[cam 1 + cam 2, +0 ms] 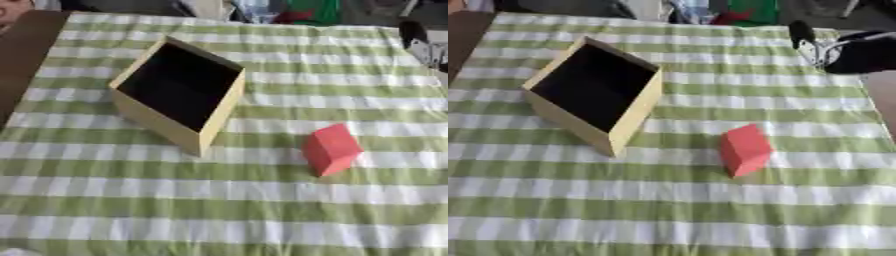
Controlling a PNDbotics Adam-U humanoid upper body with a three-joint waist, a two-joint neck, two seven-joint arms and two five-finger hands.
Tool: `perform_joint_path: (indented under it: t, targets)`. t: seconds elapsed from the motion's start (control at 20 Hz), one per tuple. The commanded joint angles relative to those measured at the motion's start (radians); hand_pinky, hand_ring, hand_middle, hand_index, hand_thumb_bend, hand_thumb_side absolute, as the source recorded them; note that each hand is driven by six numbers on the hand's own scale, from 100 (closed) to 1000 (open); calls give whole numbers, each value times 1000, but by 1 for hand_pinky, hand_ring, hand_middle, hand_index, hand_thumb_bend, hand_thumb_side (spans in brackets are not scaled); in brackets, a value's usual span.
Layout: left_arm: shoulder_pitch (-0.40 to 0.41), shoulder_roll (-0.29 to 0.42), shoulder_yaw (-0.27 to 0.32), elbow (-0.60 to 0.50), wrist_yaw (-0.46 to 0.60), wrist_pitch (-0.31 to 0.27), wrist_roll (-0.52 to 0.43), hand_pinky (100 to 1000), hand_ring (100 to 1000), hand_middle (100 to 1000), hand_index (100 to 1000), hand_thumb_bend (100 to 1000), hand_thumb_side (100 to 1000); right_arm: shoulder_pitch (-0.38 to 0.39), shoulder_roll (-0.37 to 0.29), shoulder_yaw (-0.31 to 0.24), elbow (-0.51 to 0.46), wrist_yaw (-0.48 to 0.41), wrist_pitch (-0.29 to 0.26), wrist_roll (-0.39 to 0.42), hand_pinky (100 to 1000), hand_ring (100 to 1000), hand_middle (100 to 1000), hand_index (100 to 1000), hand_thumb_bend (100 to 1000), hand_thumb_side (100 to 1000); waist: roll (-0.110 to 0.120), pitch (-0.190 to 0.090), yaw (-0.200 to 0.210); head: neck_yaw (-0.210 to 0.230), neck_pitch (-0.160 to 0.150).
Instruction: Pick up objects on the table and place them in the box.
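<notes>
A tan open-topped box (188,122) with a black inside stands on the green and white striped cloth, left of the middle, and I see nothing in it. A red block (332,149) lies on the cloth to the box's right, about a hand's width away. My right hand (846,52), black with silver joints, hovers at the far right edge of the table, well behind the red block, with its fingers (801,33) relaxed and nothing in them. My left hand shows in neither view.
The brown table top (22,55) lies bare beyond the cloth's left edge. Blurred clutter in green, red and white (293,11) sits past the far edge. The striped cloth (219,210) stretches toward me in front of the box and block.
</notes>
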Motion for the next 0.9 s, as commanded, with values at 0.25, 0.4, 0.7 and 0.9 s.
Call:
perform_joint_path:
  t: [0.25, 0.4, 0.7, 0.9]
  targets:
    - [-8, 29, -1, -17, 1, 0, -6, 1000, 487, 486, 721, 200, 100, -22, -46, -5, -14, 16, -59, 178, 939, 963, 880, 920, 206, 378, 0, -18, 1, -2, 1]
    - [-9, 29, -2, -17, 1, 0, -6, 1000, 486, 486, 721, 199, 100, -19, -49, -3, -14, 11, -90, 237, 950, 979, 892, 950, 307, 361, 1, -16, 0, -3, -1]
    - [-10, 26, -4, -17, 3, 1, -9, 1000, 486, 485, 720, 197, 100, -15, -49, 8, -14, -1, -119, 367, 988, 1000, 936, 1000, 323, 291, 1, -14, 0, -5, 1]
    - [-11, 25, -4, -17, 4, 1, -10, 1000, 486, 485, 720, 197, 100, -15, -50, 19, -14, 3, -91, 417, 1000, 1000, 952, 1000, 338, 288, 1, -14, 3, -6, 1]
